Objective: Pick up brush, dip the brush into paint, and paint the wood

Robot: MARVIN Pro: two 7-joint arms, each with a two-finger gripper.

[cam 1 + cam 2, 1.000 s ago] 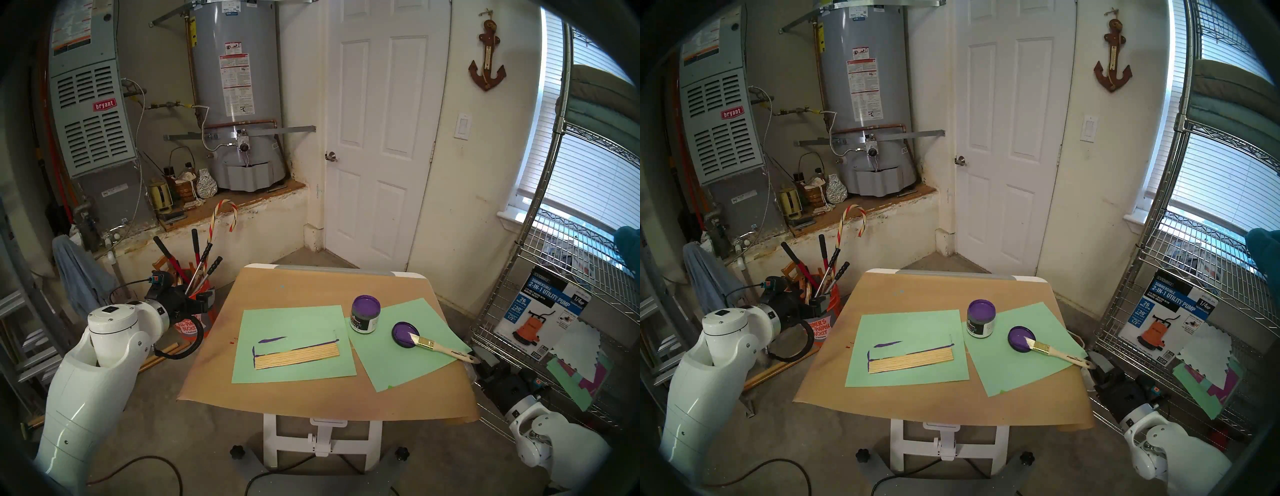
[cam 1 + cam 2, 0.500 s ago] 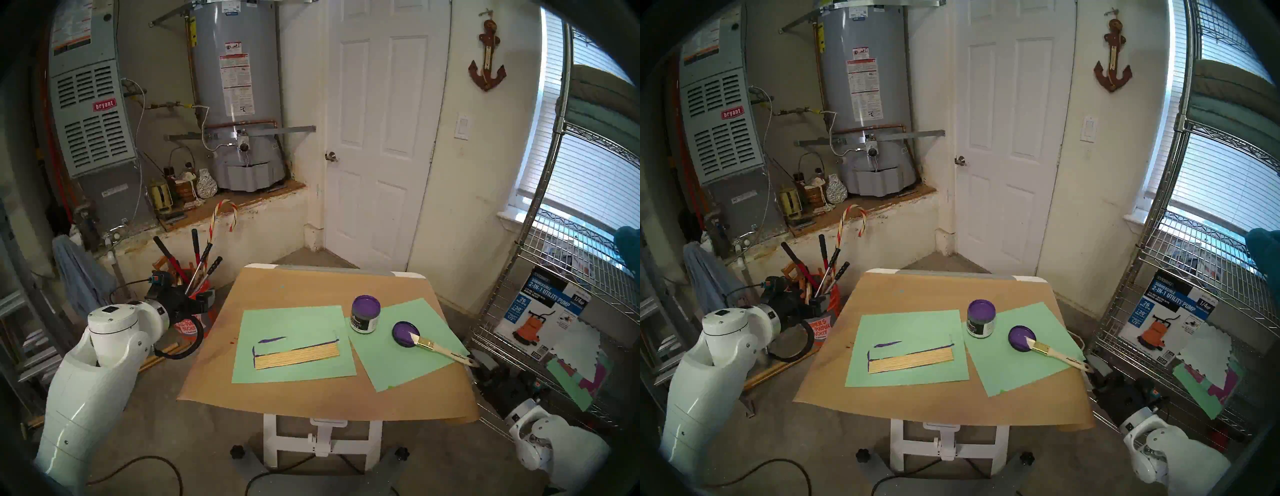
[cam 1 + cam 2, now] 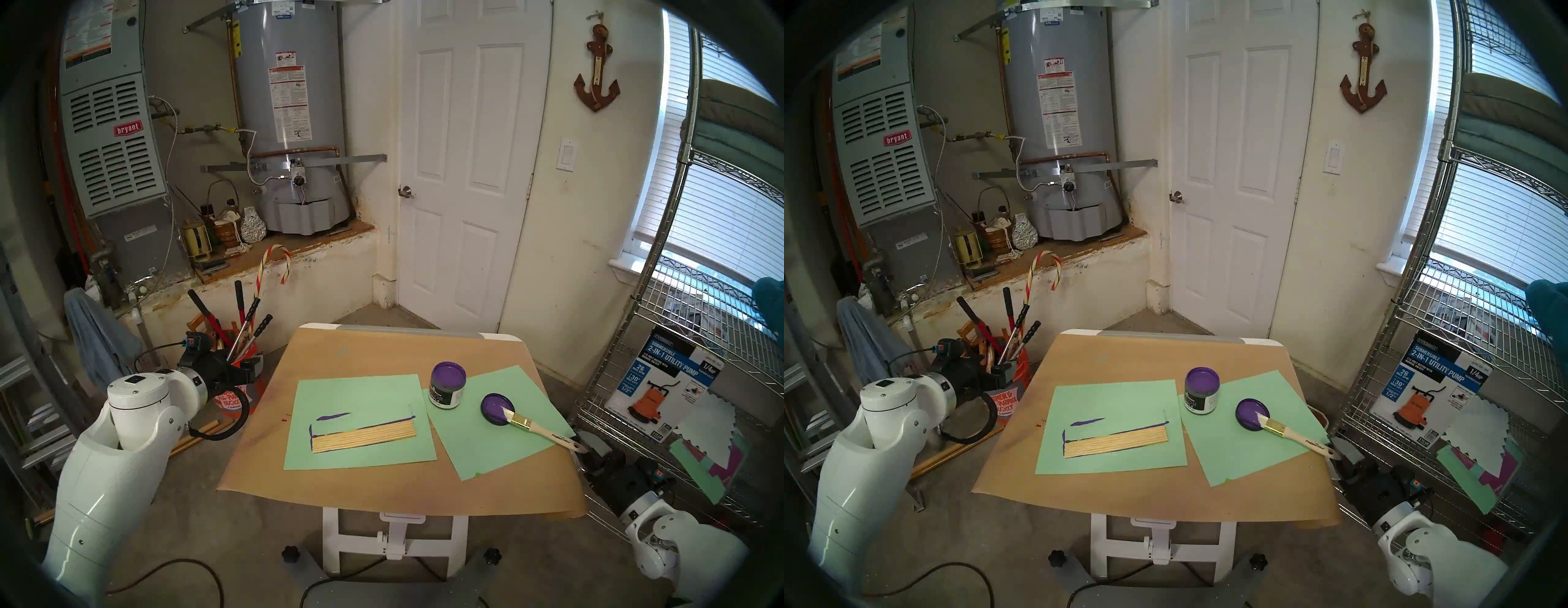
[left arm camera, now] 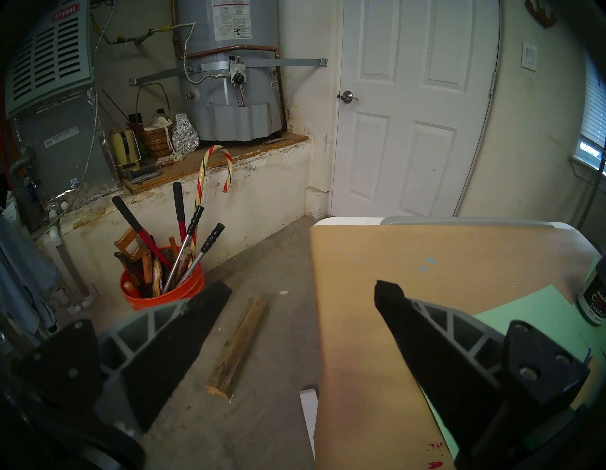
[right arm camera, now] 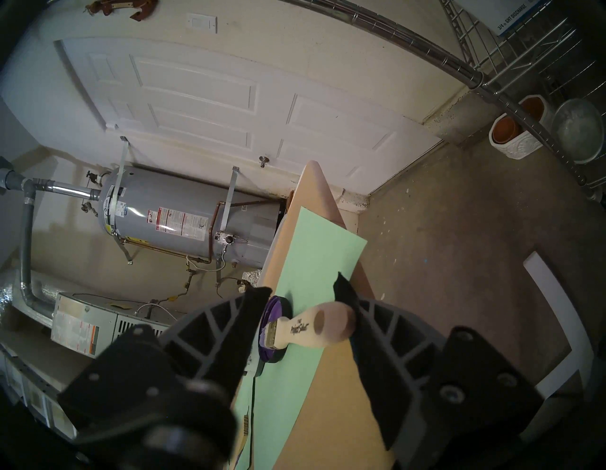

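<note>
1. Pale wood marks the paintbrush (image 3: 547,432): it lies at the right edge of the table (image 3: 382,488), its bristles resting on the purple-coated lid (image 3: 495,408) and its handle end reaching out past the mint-green paper sheet (image 3: 500,446) toward the table edge.
2. In the right wrist view the right gripper (image 5: 303,290) has its jaws apart, one finger on each side of the handle end. One finger looks to be at or just beside the handle; the other stands clear of it. No grip is made yet.
3. The left gripper (image 4: 301,290) is parked off the table's left side, jaws wide apart and holding nothing.
4. The paint jar (image 3: 447,384) stands uncapped between the two green sheets, purple paint showing at its mouth. The stick panel (image 3: 365,437) lies on the left sheet, mostly bare tan with purple only along its far and left edges.
5. My reading: the pick-up step is in hand, at the point of closing.
6. The next move calls for bringing the jaws together squarely on the handle, then lifting without dragging the lid along.
7. After that, the brush has to travel to the jar for a dip, then across to the panel.
</note>
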